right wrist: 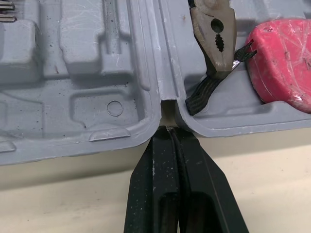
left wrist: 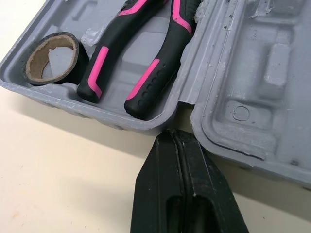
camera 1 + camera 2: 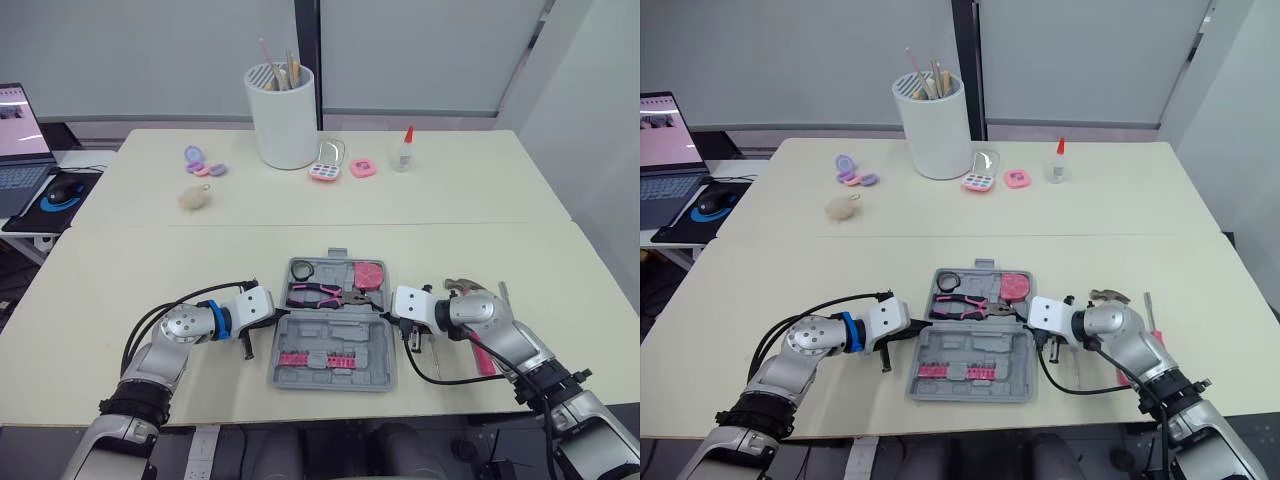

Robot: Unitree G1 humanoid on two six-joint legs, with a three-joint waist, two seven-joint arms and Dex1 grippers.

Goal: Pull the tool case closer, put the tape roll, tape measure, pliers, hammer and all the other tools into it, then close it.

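The grey tool case (image 3: pixel 340 330) lies open near the table's front edge. Its far half holds the tape roll (image 3: pixel 304 268), the pink-and-black pliers (image 3: pixel 320 294) and the pink tape measure (image 3: pixel 368 274). Pink bits sit in the near half. My left gripper (image 3: pixel 283 312) is shut, its tip at the left end of the hinge (image 2: pixel 174 133). The right gripper (image 3: pixel 386 310) is also shut and meets the hinge's right end (image 1: pixel 170 128). A hammer (image 3: pixel 465 286) with a pink handle lies on the table behind my right arm.
At the back stand a white utensil holder (image 3: pixel 281 115), a glue bottle (image 3: pixel 405 150), small pink cases (image 3: pixel 327 160), a purple compact (image 3: pixel 200 160) and a fuzzy ball (image 3: pixel 194 197). A laptop (image 3: pixel 20 140) and mouse (image 3: pixel 62 192) sit on a side desk, far left.
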